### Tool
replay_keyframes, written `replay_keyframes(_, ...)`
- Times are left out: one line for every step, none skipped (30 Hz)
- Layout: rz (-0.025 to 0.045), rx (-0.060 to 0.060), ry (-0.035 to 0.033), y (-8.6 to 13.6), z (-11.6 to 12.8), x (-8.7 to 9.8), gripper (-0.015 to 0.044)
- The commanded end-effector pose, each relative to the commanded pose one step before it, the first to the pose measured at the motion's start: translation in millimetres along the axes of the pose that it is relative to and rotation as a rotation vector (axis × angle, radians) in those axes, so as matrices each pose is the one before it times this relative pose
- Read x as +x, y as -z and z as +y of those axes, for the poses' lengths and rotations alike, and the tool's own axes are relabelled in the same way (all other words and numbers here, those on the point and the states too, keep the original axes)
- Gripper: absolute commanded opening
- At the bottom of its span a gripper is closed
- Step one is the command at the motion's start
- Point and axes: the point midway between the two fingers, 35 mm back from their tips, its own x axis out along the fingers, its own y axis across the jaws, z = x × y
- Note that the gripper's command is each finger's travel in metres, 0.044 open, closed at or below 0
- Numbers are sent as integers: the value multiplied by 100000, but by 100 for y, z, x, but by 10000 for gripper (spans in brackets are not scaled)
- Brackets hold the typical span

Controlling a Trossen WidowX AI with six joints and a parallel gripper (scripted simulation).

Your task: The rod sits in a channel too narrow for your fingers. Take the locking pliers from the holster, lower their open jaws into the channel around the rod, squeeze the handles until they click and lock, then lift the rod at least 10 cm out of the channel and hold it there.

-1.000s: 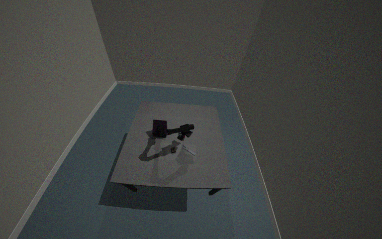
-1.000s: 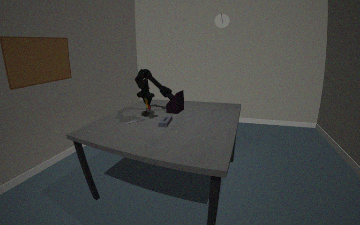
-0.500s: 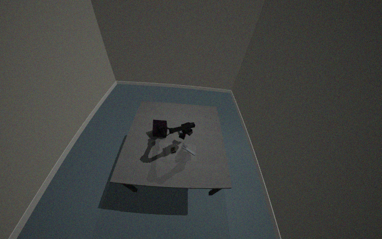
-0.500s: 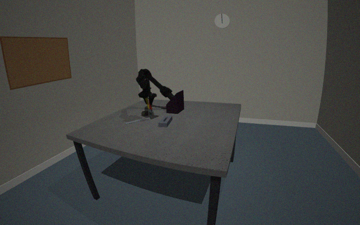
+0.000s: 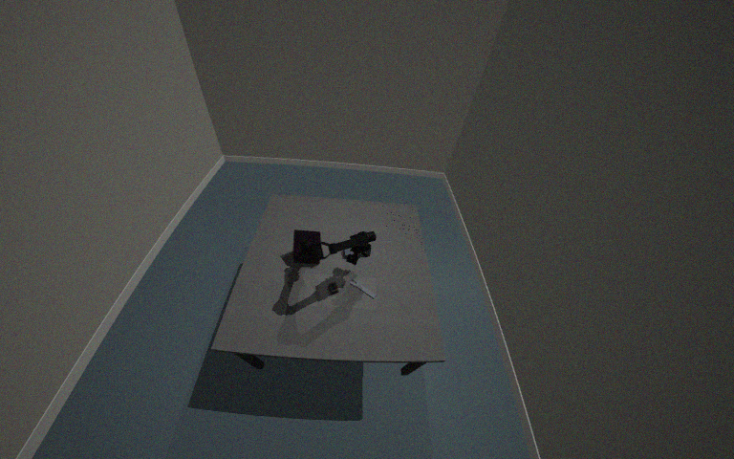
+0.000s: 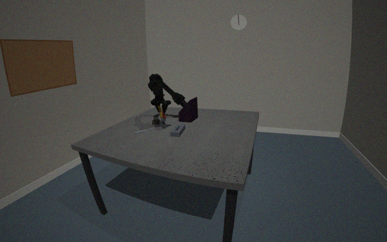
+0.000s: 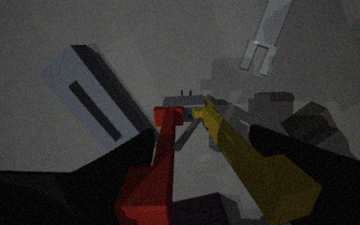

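One hand (image 5: 354,258) (image 6: 161,110) (image 7: 202,132), clamped on red-and-yellow locking pliers (image 6: 163,114) (image 7: 166,141). One slotted block (image 6: 173,132) (image 7: 96,96), grey, lay inward from the edges of the tabletop (image 5: 324,335) (image 6: 199,142).

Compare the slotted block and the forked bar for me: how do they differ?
The block is thick; the bar is thin. The block's slot is closed at both ends; the bar's gap is open at its tip. Both are greyish and lie on the table.

A bare room with a wall clock (image 6: 238,22) and corkboard (image 6: 40,65)
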Motion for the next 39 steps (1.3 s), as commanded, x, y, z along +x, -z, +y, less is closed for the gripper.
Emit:
replay_keyframes(-691,-2483,-922,-169,778,-287,321)
replay_keyframes(-10,-601,22,-1,163,2,321)
replay_keyframes(-10,-601,23,-1,163,2,321)
replay_keyframes(-11,-601,24,-1,164,2,321)
replay_keyframes(-11,-601,25,-1,164,2,321)
replay_keyframes(-11,-601,25,-2,164,2,321)
replay_keyframes(-11,-600,26,-2,164,3,321)
replay_keyframes(-11,-600,27,-2,164,3,321)
replay_keyframes(-11,-600,28,-2,164,3,321)
replay_keyframes(-12,-600,29,-2,164,3,321)
replay_keyframes(-12,-600,29,-2,164,3,321)
replay_keyframes(-12,-600,30,-2,165,3,321)
replay_keyframes(-12,-599,31,-2,165,3,321)
replay_keyframes(-12,-599,32,-2,165,4,321)
replay_keyframes(-12,-599,32,-3,165,4,321)
replay_keyframes(-12,-599,33,-3,165,4,321)
replay_keyframes(-12,-599,34,-3,165,4,321)
replay_keyframes(-12,-599,35,-3,165,4,321)
replay_keyframes(-13,-598,36,-3,165,4,321)
replay_keyframes(-13,-598,36,-3,166,5,321)
replay_keyframes(-13,-598,37,-3,166,5,321)
replay_keyframes(-13,-598,38,-3,166,5,321)
replay_keyframes(-13,-598,39,-4,166,5,321)
replay_keyframes(-13,-597,40,-4,166,5,321)
replay_keyframes(-13,-597,40,-4,166,5,321)
replay_keyframes(-13,-597,41,-4,166,6,321)
replay_keyframes(-13,-597,42,-4,166,6,321)
replay_keyframes(-13,-597,43,-4,166,6,321)
replay_keyframes(-13,-596,43,-4,167,6,321)
replay_keyframes(-13,-596,44,-4,167,6,321)
replay_keyframes(-13,-596,45,-5,167,6,321)
replay_keyframes(-13,-596,46,-5,167,7,321)
replay_keyframes(-13,-596,47,-5,167,7,321)
replay_keyframes(-13,-595,47,-5,167,7,321)
replay_keyframes(-13,-595,48,-5,167,7,321)
replay_keyframes(-13,-595,49,-5,167,7,321)
replay_keyframes(-13,-595,50,-5,167,7,321)
replay_keyframes(-13,-595,51,-5,167,8,321)
replay_keyframes(-13,-594,51,-6,167,8,321)
